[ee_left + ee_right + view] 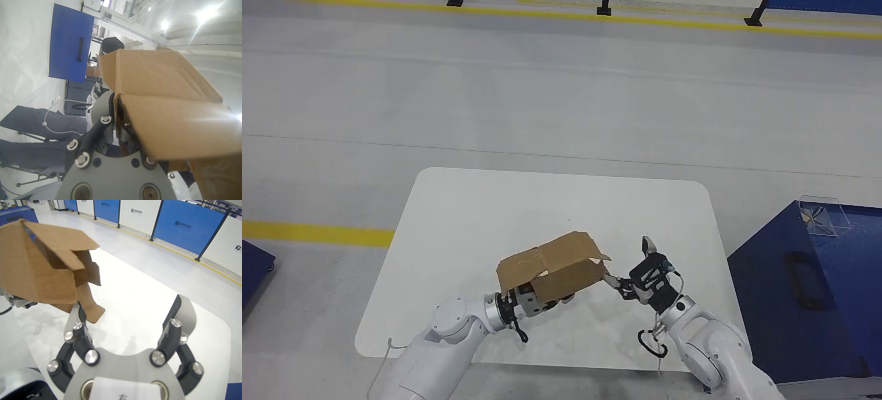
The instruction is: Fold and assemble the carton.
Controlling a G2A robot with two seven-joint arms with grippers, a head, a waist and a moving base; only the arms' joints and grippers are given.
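The left tool is closed tight on one edge of the brown carton and holds it up in the air, over the white desk. The carton is half open, and its loose flaps stick out toward the right tool. The right tool is wide open and holds nothing. One of its fingers is just beside a flap hanging down from the carton. I cannot tell if they touch.

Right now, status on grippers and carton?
Left gripper shut on carton, held off table. Right gripper open, at loose flap. Nothing blocking.
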